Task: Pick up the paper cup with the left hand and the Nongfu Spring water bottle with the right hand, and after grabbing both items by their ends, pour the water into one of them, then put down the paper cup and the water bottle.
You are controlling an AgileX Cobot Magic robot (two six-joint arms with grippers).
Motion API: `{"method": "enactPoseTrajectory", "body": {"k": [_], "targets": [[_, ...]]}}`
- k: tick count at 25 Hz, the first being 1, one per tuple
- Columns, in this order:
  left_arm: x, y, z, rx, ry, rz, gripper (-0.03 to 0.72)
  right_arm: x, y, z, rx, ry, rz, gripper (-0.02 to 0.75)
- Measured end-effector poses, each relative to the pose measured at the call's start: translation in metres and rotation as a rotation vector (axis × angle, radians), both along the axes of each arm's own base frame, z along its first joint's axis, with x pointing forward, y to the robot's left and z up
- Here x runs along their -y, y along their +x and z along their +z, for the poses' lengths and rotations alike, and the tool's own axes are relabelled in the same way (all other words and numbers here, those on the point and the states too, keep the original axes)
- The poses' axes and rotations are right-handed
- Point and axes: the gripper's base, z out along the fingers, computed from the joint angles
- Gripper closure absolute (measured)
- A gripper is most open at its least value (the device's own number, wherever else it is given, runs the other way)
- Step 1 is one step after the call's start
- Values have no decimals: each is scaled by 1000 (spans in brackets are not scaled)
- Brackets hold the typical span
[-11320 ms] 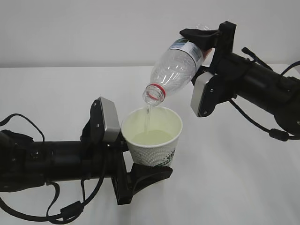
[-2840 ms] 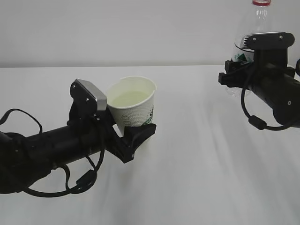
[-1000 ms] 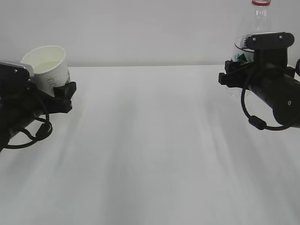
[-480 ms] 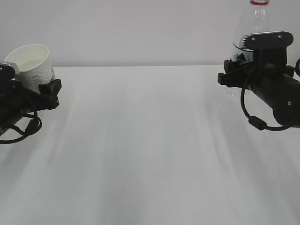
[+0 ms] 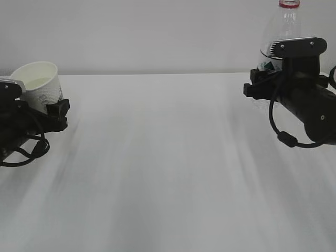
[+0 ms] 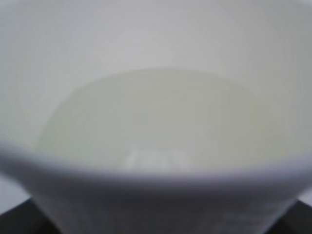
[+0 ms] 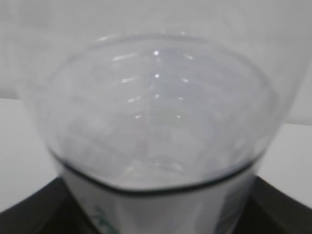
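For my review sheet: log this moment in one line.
left hand: grips paper cup, water inside | right hand: grips upright bottle

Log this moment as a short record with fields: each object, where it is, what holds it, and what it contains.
cup: small white tapered paper cup with dark green print, far left, upright
cup held by: left black claw, closed round its lower part
cup contents: pale clear liquid inside
bottle: clear ribbed plastic bottle with red neck ring, far right, upright, neck up
bottle held by: right black claw, closed on its labelled body
bottle contents: cannot tell
surface: white table
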Motion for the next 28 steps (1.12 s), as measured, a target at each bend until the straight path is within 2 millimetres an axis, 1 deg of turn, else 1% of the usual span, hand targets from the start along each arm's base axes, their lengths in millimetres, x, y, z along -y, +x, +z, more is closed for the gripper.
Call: {"method": "enactPoseTrajectory", "body": {"k": [10, 15, 17, 23, 28], "targets": [[0, 0, -1, 0, -1, 4, 141, 0, 3, -14, -5, -14, -7, 207], [-2, 0, -1, 1, -6, 18, 142, 1, 3, -11, 27, -16, -14, 208], [-2, 0, -5, -8, -7, 26, 142, 1, 3, -11, 29, -15, -14, 207], [-3, -1, -24, -65, -1, 38, 143, 1, 3, -11, 31, -14, -15, 207], [-6, -1, -29, -80, -6, 70, 143, 1, 3, -11, 31, -13, -14, 207]]}}
